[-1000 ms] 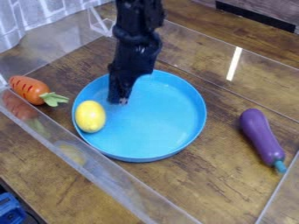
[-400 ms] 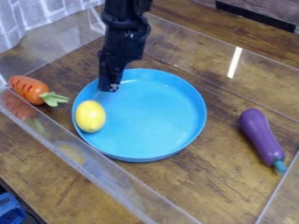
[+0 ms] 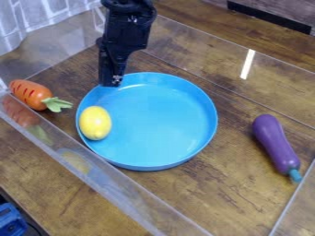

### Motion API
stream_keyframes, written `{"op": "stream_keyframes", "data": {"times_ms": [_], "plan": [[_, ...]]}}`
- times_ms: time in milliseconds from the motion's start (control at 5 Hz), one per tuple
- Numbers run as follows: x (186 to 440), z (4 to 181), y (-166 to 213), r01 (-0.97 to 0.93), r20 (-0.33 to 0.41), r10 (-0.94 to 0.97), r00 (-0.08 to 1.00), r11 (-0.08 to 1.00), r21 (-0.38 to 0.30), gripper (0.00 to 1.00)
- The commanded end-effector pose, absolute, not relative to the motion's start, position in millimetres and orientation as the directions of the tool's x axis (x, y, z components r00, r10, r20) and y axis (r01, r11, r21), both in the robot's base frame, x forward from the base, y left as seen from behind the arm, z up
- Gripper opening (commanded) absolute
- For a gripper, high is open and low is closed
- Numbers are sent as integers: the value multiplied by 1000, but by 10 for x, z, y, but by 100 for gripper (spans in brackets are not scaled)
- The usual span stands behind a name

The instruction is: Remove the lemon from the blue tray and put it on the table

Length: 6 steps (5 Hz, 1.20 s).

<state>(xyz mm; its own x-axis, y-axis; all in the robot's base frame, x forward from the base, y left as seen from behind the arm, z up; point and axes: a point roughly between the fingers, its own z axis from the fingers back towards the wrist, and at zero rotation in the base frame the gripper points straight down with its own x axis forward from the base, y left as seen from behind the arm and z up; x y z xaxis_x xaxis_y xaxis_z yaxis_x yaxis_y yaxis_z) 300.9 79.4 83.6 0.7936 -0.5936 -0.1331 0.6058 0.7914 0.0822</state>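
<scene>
Fingers point(image 3: 110, 80) nearly together, gripping nothing, above blue tray point(image 3: 197, 138) rim; lemon point(image 3: 95, 122) inside.

I'm looking down at the table point(image 3: 185, 198), dark brown wood grain with glossy clear panels standing on it that catch a white glare near the far side. Directly on it sits the blue tray point(image 3: 172, 138), round and shallow, roughly in the middle. To its left lies a carrot point(image 3: 32, 94), orange with a green top, close to the tray's rim. Well off to the right lies a purple eggplant point(image 3: 275, 143), apart from the tray.
</scene>
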Motion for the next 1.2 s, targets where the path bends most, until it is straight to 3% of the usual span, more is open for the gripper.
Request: {"op": "stream_keyframes", "data": {"times_ms": [0, 200, 1000], "plan": [[3064, 1045, 743, 577, -74, -573, 817, 806, 135, 100], [3046, 989, 647, 566, -69, -562, 824, 814, 133, 100], [2906, 507, 895, 494, -61, -491, 869, 858, 140, 100]]}}
